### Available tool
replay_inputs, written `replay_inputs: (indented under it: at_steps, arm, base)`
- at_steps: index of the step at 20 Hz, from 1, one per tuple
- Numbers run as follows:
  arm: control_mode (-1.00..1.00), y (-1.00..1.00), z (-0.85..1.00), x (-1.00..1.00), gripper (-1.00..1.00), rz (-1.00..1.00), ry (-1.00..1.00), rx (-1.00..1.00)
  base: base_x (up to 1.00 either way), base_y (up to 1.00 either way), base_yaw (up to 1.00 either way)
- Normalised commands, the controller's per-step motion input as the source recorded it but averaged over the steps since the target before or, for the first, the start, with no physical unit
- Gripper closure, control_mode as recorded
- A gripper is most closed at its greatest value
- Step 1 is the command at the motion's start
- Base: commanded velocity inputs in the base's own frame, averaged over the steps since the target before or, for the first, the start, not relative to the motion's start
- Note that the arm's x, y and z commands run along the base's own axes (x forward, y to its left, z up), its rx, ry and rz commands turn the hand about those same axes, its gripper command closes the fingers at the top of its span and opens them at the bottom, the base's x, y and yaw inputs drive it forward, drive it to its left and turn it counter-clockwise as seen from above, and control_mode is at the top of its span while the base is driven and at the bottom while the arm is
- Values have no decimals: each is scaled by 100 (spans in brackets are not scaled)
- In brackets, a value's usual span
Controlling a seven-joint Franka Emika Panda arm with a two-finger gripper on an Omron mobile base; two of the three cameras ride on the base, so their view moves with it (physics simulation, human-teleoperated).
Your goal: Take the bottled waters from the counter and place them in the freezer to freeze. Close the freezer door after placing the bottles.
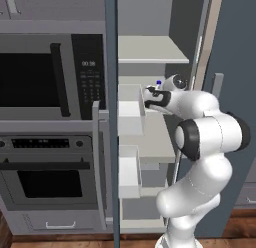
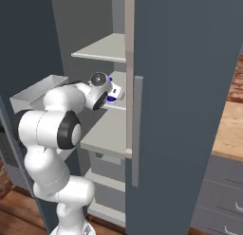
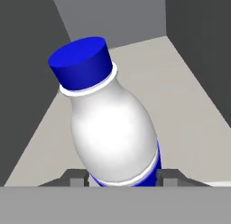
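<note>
A bottled water (image 3: pixel 113 133), with a white body, dark blue cap and blue label band, leans tilted in the hand view, and my gripper (image 3: pixel 122 178) is shut on its lower part. The arm reaches into the open freezer (image 1: pixel 150 47), and the bottle (image 2: pixel 114 94) hangs just above the middle pale shelf (image 2: pixel 107 130). Its blue cap (image 1: pixel 159 83) peeks over the gripper (image 1: pixel 151 96). The freezer door (image 1: pixel 111 117) stands open at the arm's left, edge-on, with white bins (image 1: pixel 131 111). A strip of the tan counter (image 2: pixel 231 125) shows at the far right.
A black-windowed microwave (image 1: pixel 35 77) and oven (image 1: pixel 47 182) sit left of the open door. A slate panel with a vertical handle (image 2: pixel 137 130) stands closed close to the arm's right. Another shelf (image 1: pixel 150 52) is above the gripper, and grey drawers (image 2: pixel 223 201) lie under the counter.
</note>
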Motion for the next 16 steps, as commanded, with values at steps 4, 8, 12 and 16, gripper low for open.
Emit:
replay_inputs:
  at_steps: [4, 8, 12, 16]
  arm:
    - [-100, 0, -25, 24, 100, 0, 0, 0]
    - [-100, 0, -12, 34, 100, 0, 0, 0]
    - [-100, 0, 0, 38, 100, 0, 0, 0]
    - [-100, 0, 0, 42, 100, 0, 0, 0]
  base:
    - [0, 0, 0]
    - [0, 0, 0]
    - [0, 0, 0]
    - [0, 0, 0]
